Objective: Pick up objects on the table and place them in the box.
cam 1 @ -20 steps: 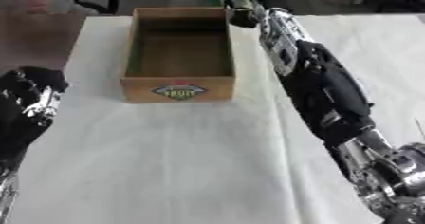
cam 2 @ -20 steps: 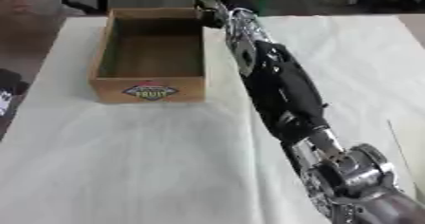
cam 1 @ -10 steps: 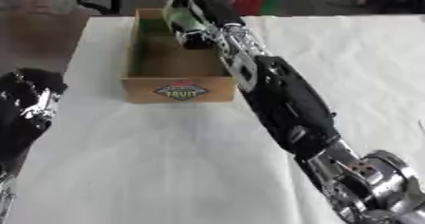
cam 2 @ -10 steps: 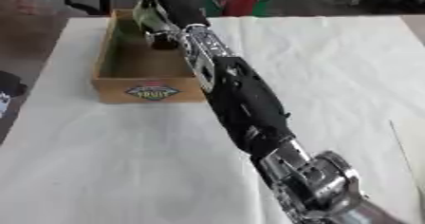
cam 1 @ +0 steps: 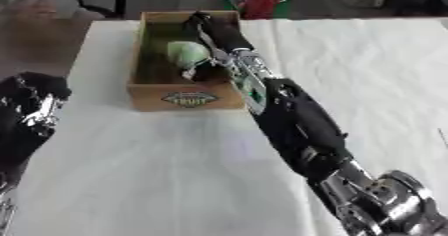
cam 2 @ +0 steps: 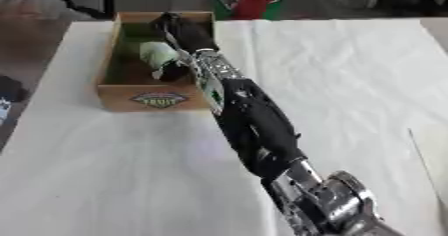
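While the long black and silver right arm is stretched diagonally up the white-clothed table (cam 1: 157, 180), the right hand (cam 1: 217, 35) is held over the inside of the open brown wooden box with a "FRUIT" label (cam 1: 188, 99), its dark fingers curled round a pale green rounded object (cam 1: 186, 53). The object is seen within the box's walls, towards the middle of the compartment, with a dark finger or thumb wrapped beneath it at its lower right side; whether it is touching the box floor cannot be told. The box is placed near the far left part of the table, its labelled wall turned towards the robot.

The left hand (cam 1: 31, 112) is shown at the left edge of the left eye view, black with silver parts, its fingers relaxed and empty, resting beside the table's edge.

Compared with half a second ago, the right hand is found deeper over the box, and the green object, already made out then, is still seen in its grasp
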Robot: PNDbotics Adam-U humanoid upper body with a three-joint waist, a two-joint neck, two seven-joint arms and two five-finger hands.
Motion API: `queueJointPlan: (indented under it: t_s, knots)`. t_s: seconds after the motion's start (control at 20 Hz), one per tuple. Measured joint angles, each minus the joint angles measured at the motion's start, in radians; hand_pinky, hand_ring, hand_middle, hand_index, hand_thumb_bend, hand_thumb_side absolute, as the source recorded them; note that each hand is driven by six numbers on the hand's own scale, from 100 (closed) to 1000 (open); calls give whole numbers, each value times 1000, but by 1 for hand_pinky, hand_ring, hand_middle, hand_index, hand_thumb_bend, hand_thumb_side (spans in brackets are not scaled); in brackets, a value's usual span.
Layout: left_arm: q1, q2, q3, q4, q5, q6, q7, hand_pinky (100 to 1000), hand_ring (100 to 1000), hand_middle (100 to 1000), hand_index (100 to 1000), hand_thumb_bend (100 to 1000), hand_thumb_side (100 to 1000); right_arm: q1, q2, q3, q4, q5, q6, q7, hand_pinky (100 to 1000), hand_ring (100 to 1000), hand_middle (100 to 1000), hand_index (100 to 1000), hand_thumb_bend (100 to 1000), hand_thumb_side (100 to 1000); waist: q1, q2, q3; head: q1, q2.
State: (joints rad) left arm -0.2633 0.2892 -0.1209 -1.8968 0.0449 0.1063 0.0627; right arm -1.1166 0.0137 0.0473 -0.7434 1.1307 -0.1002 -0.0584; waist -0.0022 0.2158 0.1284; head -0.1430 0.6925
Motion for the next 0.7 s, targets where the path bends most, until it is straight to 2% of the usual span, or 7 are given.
queueJointPlan:
  t_s: [0.2,0.35,0.7]
  knots:
    - [0,0,0,0,0,0,0,732,624,568,585,259,367,0,-13,-14,-33,-43,19,-39,712,856,824,839,580,254,1,-1,-7,1,0]
    - [0,0,0,0,0,0,1,732,624,568,584,260,367,0,-41,-28,-64,-91,38,-63,680,828,801,832,509,181,1,-4,-14,2,0]
    - [8,0,0,0,0,-1,5,731,623,567,584,261,367,30,-164,-89,-115,-250,102,-123,632,788,765,813,466,154,1,-11,-29,12,0]
